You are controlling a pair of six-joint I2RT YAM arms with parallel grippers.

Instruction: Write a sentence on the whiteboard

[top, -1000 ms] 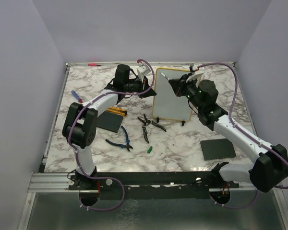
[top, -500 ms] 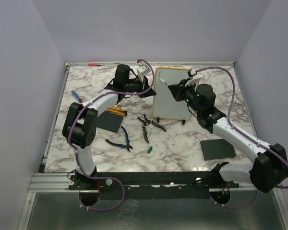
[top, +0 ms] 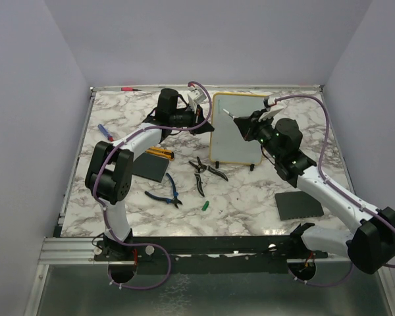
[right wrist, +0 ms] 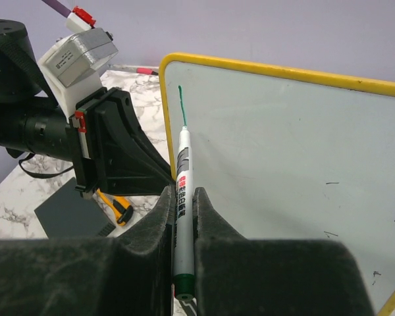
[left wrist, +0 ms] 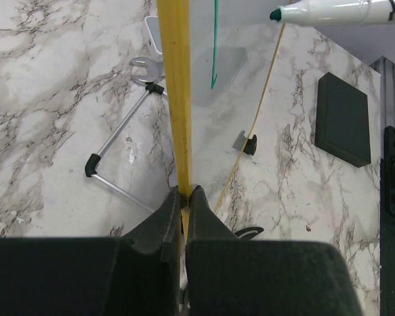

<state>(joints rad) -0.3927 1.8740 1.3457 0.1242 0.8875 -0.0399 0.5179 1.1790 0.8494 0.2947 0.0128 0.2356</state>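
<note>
The whiteboard (top: 240,135) stands upright at mid-table, yellow-rimmed. My left gripper (top: 206,113) is shut on its left rim (left wrist: 178,99), fingers (left wrist: 201,210) pinching the yellow edge. My right gripper (top: 242,122) is shut on a white marker (right wrist: 183,191) with a teal-green tip. The tip sits at the board face (right wrist: 283,145) near its upper left corner. One short teal-green vertical stroke (right wrist: 182,105) shows there, and it also shows in the left wrist view (left wrist: 214,46). No words of the sentence show. The marker (left wrist: 336,12) also crosses the top of the left wrist view.
Black pliers (top: 204,170), blue-handled pliers (top: 163,191) and a green cap (top: 205,205) lie in front of the board. Dark grey pads lie at front right (top: 298,205) and left (top: 149,166). A yellow tool (top: 159,153), a blue pen (top: 105,132) and a red pen (top: 128,88) lie left.
My right wrist has moved slightly right and down while the marker tip moved down, away from the board's upper left corner. The left arm and the board have not moved.
</note>
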